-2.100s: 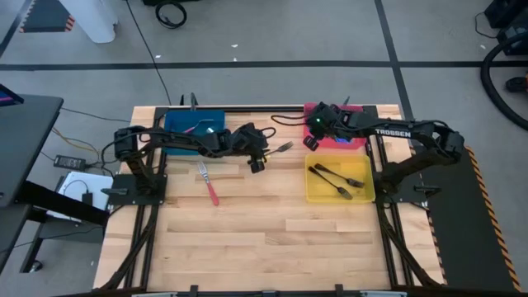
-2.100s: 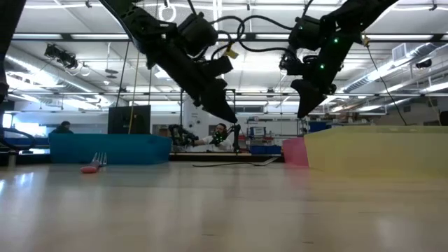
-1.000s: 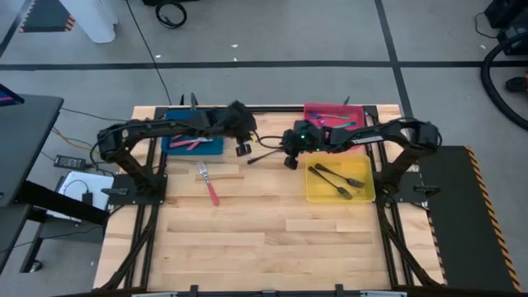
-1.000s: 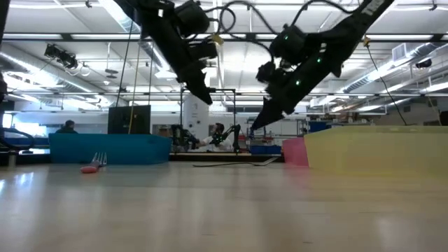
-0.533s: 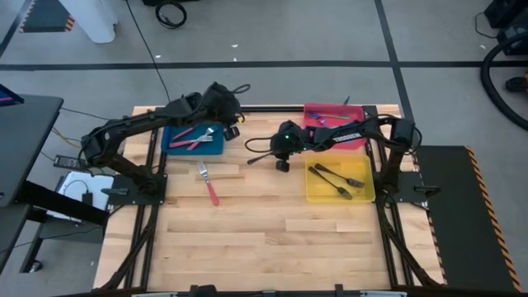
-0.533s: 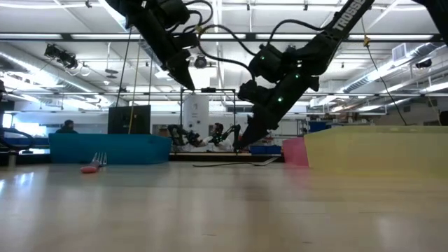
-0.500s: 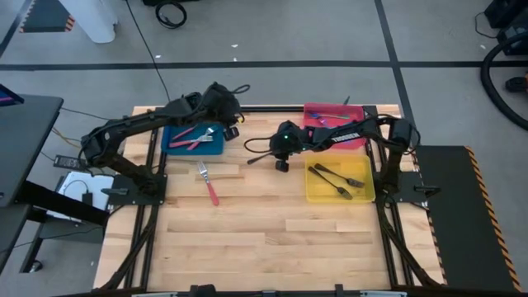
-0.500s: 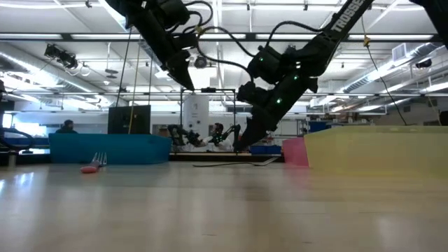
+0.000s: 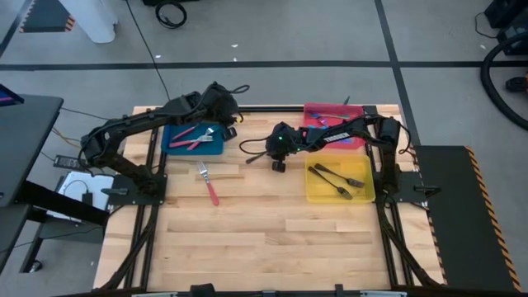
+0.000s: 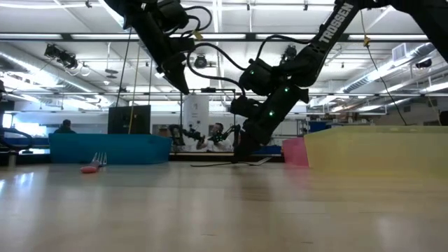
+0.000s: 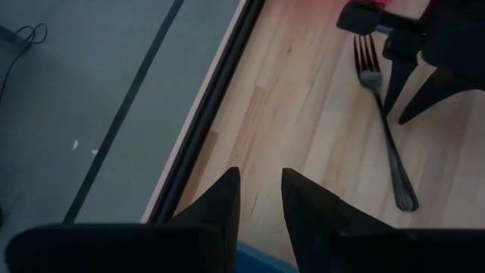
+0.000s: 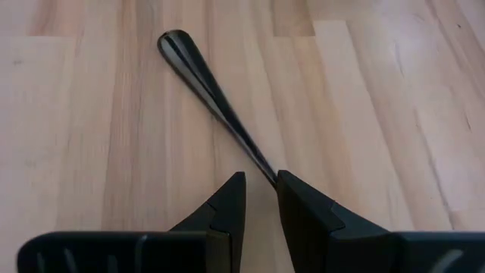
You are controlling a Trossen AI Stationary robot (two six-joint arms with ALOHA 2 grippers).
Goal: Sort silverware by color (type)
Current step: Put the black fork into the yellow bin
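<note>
A dark grey fork (image 12: 212, 87) lies flat on the wooden table (image 9: 264, 239) between the trays. My right gripper (image 12: 260, 180) is low over it and open, one finger over the fork's thin neck; no touch shows. My left gripper (image 11: 260, 176) hangs open and holds nothing, high above the far right corner of the blue tray (image 9: 195, 139). That tray holds red-handled forks (image 9: 194, 136). Another red-handled fork (image 9: 208, 183) lies on the table in front of it.
A red tray (image 9: 334, 132) with blue iridescent forks stands at the far right. A yellow tray (image 9: 340, 183) with two dark forks (image 9: 338, 177) stands in front of it. The near half of the table is bare wood. The table's black frame edge (image 11: 204, 129) runs below my left gripper.
My right gripper has sunk and gone a little toward the table's left, down over the dark fork, which has stayed where it was. My left gripper has risen and gone toward the far left, to above the blue tray's corner. Neither gripper's gap has changed.
</note>
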